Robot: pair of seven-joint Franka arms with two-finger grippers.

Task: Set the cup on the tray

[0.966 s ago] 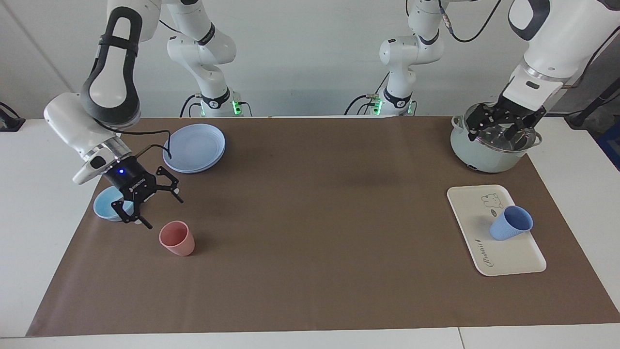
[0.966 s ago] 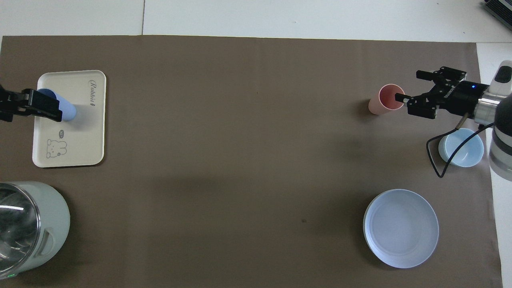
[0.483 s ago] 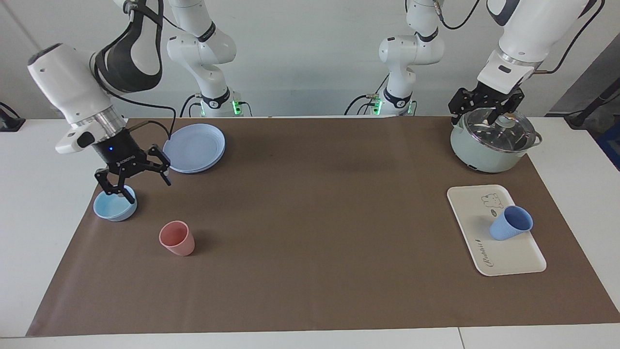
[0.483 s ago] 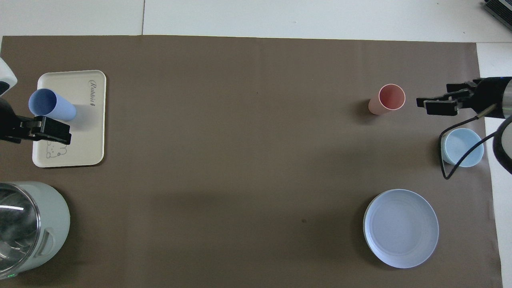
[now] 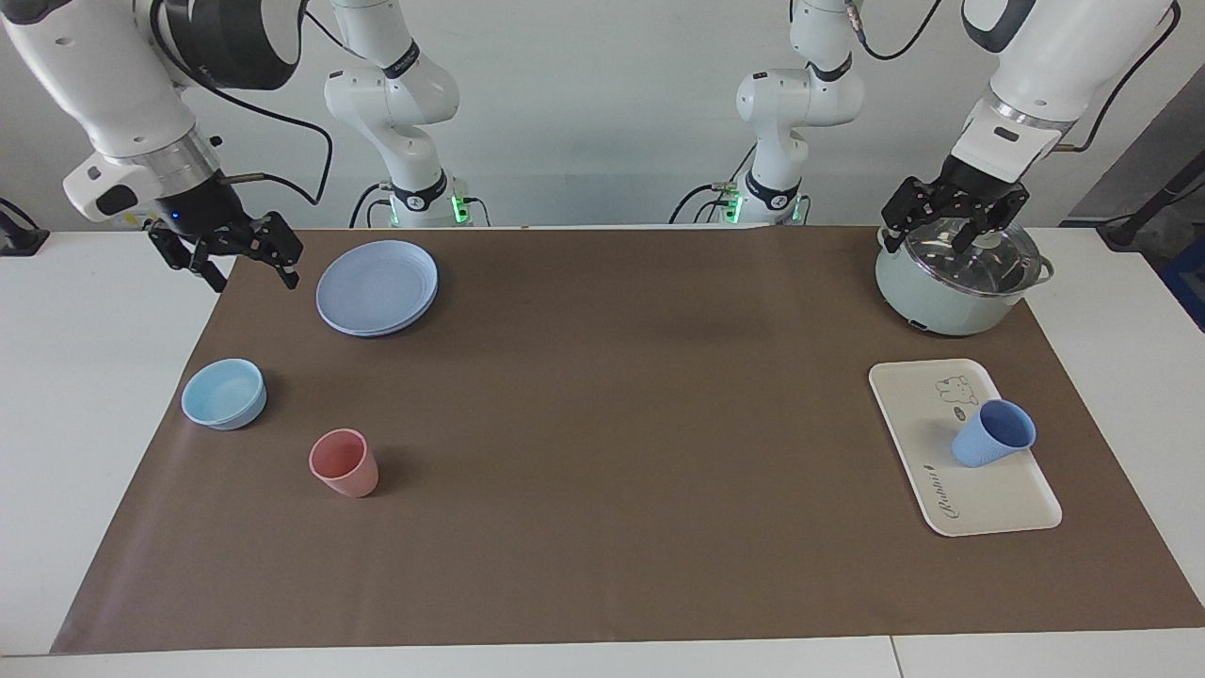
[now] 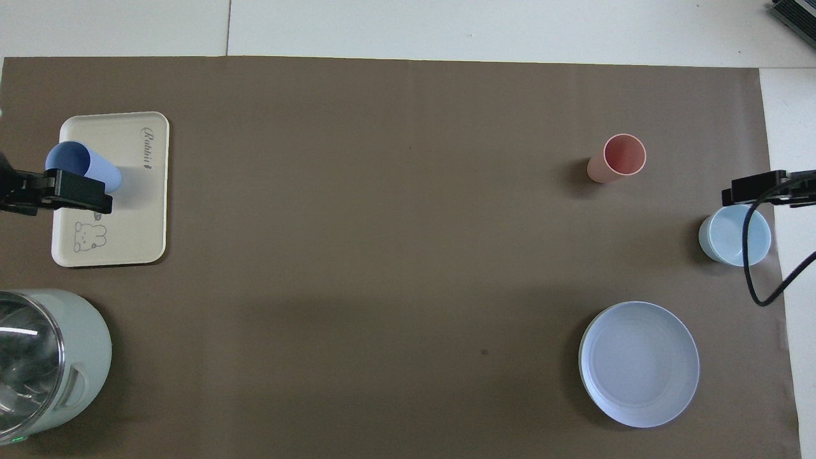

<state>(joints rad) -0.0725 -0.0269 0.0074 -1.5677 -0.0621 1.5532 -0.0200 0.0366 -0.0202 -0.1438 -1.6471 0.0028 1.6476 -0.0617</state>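
The periwinkle-blue cup [image 5: 993,435] [image 6: 83,167] stands on the cream-white tray [image 5: 941,490] [image 6: 137,210], at the left arm's end of the table. Nothing holds it. My left gripper [image 5: 953,218] hangs open and empty high over the tray, apart from the cup. In the overhead view one of its fingers [image 6: 80,194] covers part of the tray's edge. My right gripper [image 5: 231,256] is open and empty, raised over the mat's side edge by the light-blue bowl, at the right arm's end.
A pale green pot with a glass lid [image 5: 960,278] [image 6: 38,357] stands nearer to the robots than the tray. At the right arm's end are stacked blue plates [image 5: 377,287] [image 6: 639,363], a light-blue bowl [image 5: 224,394] [image 6: 733,234] and a pink cup [image 5: 344,463] [image 6: 617,158].
My right gripper has risen from beside the pink cup and bowl and drawn back toward its base. My left gripper has shifted only slightly. The cup has not moved.
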